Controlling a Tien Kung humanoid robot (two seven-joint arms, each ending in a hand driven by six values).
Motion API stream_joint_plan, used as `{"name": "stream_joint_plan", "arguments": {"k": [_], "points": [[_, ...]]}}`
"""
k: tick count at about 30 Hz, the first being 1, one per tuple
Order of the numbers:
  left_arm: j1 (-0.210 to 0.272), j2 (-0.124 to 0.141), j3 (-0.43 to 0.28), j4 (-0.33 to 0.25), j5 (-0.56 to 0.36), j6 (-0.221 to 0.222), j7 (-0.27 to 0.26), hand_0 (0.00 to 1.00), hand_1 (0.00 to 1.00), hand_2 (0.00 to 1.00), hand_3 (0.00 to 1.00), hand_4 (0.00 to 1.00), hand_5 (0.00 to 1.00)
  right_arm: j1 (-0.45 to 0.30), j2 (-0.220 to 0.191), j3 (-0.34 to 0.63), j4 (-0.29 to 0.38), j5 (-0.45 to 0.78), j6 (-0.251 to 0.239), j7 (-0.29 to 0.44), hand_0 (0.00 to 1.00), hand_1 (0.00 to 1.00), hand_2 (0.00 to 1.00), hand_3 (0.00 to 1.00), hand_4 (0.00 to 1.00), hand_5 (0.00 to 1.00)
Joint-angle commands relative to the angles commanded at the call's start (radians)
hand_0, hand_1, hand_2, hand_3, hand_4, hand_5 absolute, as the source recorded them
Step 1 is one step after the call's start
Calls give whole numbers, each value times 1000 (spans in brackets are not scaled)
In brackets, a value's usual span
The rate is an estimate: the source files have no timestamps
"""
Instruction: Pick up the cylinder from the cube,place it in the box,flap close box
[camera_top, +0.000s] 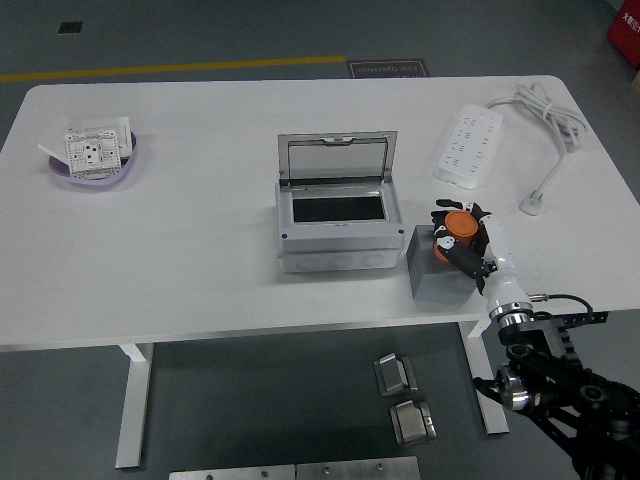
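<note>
At centre right, the right hand (462, 236) grasps the orange cylinder (460, 226) atop the grey cube (436, 272); it should lift vertically before traversing left toward the open box (338, 232).

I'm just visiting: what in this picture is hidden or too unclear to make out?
- Head view: the cylinder is mostly covered by the right hand; whether it has lifted off the cube cannot be told.
- The box interior is dark; its contents are unreadable.
- The left arm is outside the frame.
- Items in the purple dish are partly hidden behind a white socket faceplate.
</note>
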Motion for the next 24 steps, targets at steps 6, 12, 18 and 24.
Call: {"name": "stream_joint_plan", "arguments": {"k": [6,12,18,24], "points": [[1,-2,1,0,-1,1,-3,694,702,671,659,553,364,4,-2,4,8,-16,-2,-7,517,509,461,439,2,2],[1,-3,-3,0,6,3,-3,693,702,669,659,555,367,11,-4,14,20,-39,-8,-13,504,482,447,359,2,2],[3,-6,-8,-1,16,5,-3,691,699,666,658,557,367,19,-3,20,25,-51,-12,-18,537,501,458,357,2,2],[4,-7,-15,-1,28,6,-1,691,699,667,659,558,367,44,-9,19,45,-112,-56,-45,556,518,478,358,2,2]]}}
